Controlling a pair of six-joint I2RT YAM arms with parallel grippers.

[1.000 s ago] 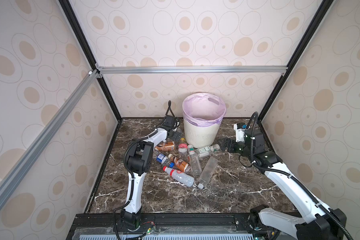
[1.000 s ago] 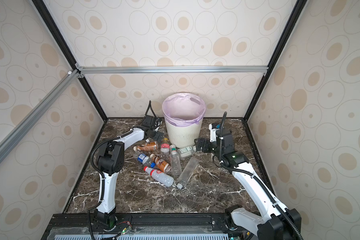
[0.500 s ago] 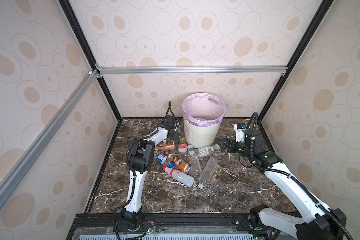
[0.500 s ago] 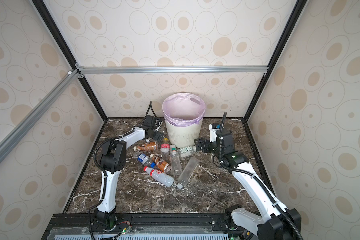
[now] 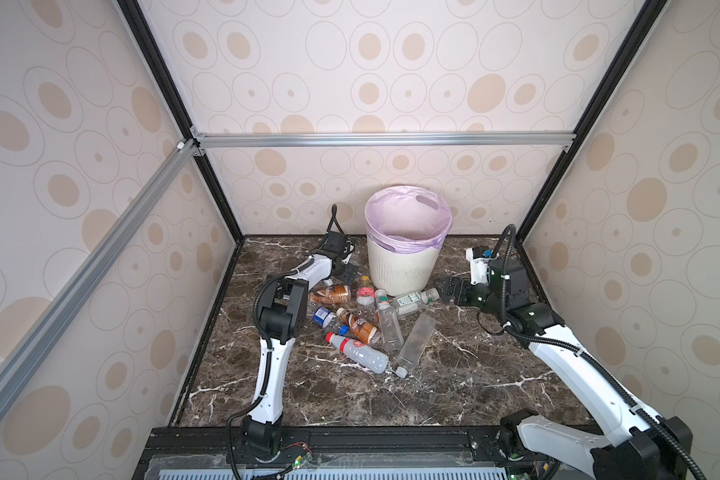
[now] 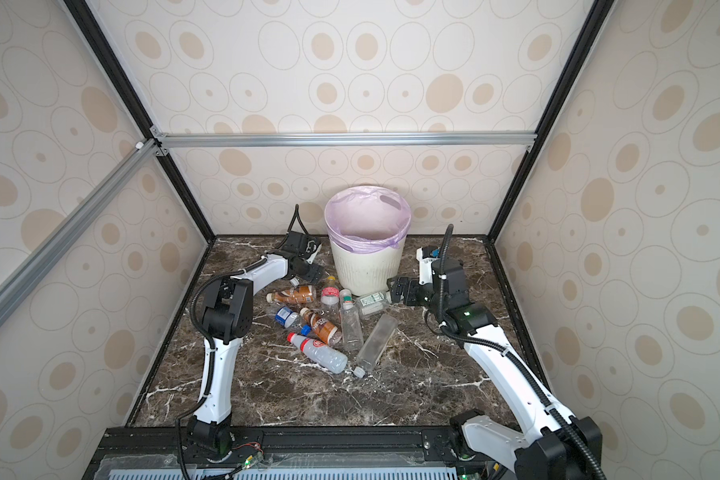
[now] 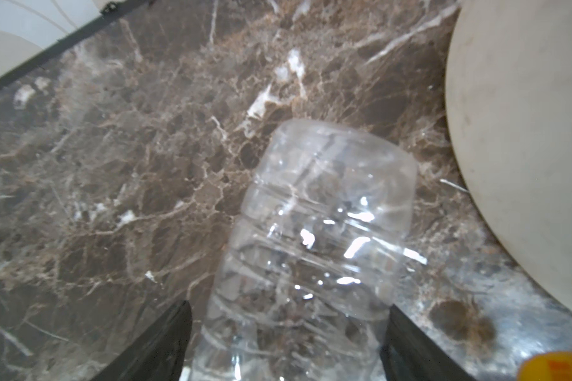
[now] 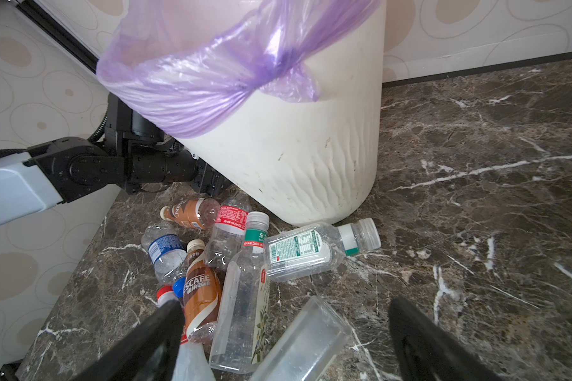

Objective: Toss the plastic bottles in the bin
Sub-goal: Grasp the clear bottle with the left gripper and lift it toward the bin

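The plastic bottles [image 5: 362,320] lie in a heap on the marble tabletop [image 5: 454,374], touching or just in front of the bin [image 5: 404,270], which stands upright by the back wall; every bottle we see is outside it. Left arm reaches low along the table, with the left gripper [image 5: 347,272] just beside the bin's base at the heap's far left edge. In the left wrist view its jaws stand apart on either side of a clear bottle [image 7: 321,211] lying on the marble, with a gap at one finger [image 7: 165,339], so it is straddling, not pinching. Right arm is bent, right gripper [image 5: 447,289] raised at the bin's right side, pointing at the heap, jaws spread wide and holding nothing. The straddled bottle is mostly hidden under the left gripper in both top views. In the wrist view its neck end is cut off, as is a yellow cap [image 7: 555,366]. Inside the bin we see only the lilac liner [image 6: 366,216], and its bottom is hard to make out
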